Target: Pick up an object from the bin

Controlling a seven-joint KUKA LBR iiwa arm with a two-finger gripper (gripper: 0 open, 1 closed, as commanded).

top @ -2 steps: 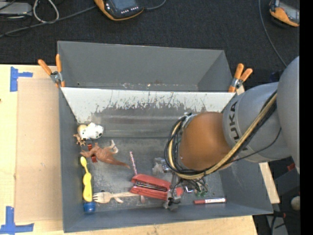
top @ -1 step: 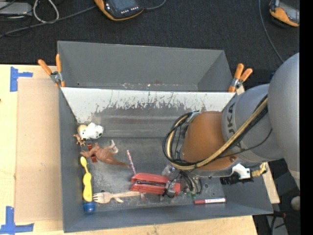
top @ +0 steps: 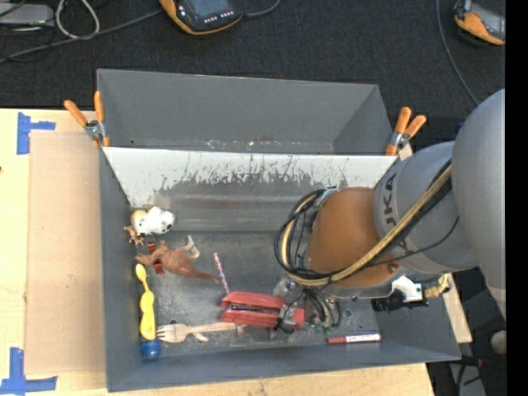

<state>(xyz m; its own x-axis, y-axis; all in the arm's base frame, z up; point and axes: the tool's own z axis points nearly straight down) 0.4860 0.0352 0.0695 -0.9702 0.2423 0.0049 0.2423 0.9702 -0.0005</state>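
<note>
My gripper (top: 294, 307) is low in the bin's front middle, beneath the arm's orange cover, and its dark body meets the right end of a red stapler (top: 250, 309). The stapler lies flat on the bin floor, stretching left from the gripper. A red and white marker (top: 353, 337) lies just right of the gripper near the front wall. A thin pink stick (top: 219, 268) lies a little behind the stapler.
Along the left side lie a pale wooden fork (top: 196, 332), a yellow handled tool with a blue end (top: 146, 305), a brown toy animal (top: 175, 261) and a small white toy (top: 152, 220). The arm fills the bin's right side.
</note>
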